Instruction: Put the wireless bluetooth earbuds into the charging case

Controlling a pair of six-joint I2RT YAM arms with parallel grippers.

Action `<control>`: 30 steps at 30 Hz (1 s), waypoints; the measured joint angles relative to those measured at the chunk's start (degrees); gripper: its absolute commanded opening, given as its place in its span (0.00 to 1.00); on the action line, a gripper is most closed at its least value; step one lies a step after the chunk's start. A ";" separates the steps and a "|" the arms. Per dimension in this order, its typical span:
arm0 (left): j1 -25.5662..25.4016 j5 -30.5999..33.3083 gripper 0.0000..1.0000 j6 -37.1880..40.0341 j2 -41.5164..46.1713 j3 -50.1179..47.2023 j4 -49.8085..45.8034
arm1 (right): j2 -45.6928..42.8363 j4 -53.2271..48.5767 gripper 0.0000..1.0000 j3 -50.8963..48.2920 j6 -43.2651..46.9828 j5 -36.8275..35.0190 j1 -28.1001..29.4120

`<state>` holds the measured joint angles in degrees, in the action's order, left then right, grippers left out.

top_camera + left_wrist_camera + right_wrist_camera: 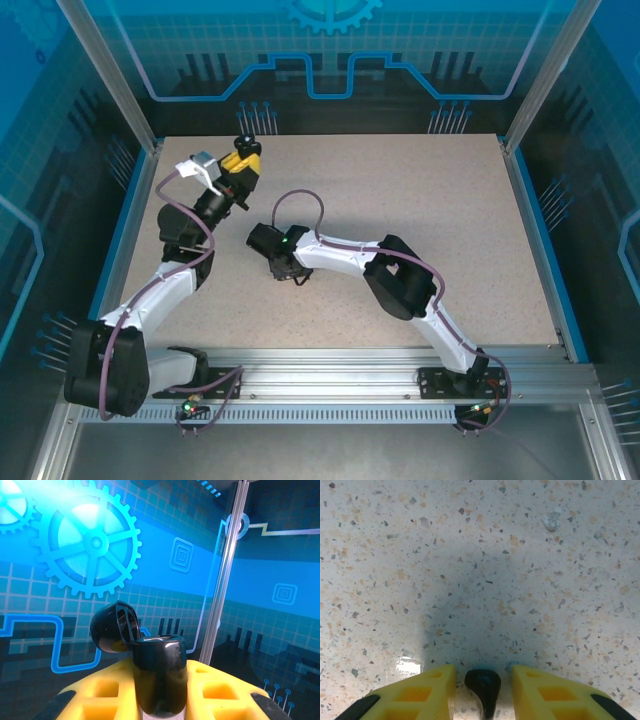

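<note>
Wide open over the right half and far middle of the surface (450, 220). Barred at centre-left by the right arm (400, 280), slanting in from the near right with the right gripper (292, 274) low. Crowded along the left by the left arm (180, 270), left gripper (243, 156) raised near the far wall (330, 100), clamped on a black case (159, 675). Slim gaps either side of the black earbud (483, 685) between the right gripper's fingers (420, 692).

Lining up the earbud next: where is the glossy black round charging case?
In the left wrist view, the glossy black round charging case, flipped open, sits clamped in the left gripper, above the table's far-left edge.
</note>
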<state>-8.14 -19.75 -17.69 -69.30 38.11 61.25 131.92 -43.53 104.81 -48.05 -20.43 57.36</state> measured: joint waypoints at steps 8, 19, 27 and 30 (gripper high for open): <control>-0.28 0.00 0.00 0.00 0.00 0.00 -0.61 | 0.00 0.28 0.29 0.00 0.04 0.15 0.02; -0.28 0.00 0.00 0.02 0.00 0.00 -0.61 | 0.00 0.66 0.20 0.02 0.11 0.90 0.00; -0.66 -0.02 0.00 0.02 0.00 0.13 -0.96 | -1.11 1.11 0.18 -1.42 0.31 0.68 -0.04; -0.76 -0.04 0.00 0.02 0.00 0.52 -1.03 | -2.43 1.01 0.18 -2.97 0.50 0.22 -0.17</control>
<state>-8.91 -19.79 -17.67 -69.30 38.63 60.23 129.49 -42.52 101.84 -47.55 -20.21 57.19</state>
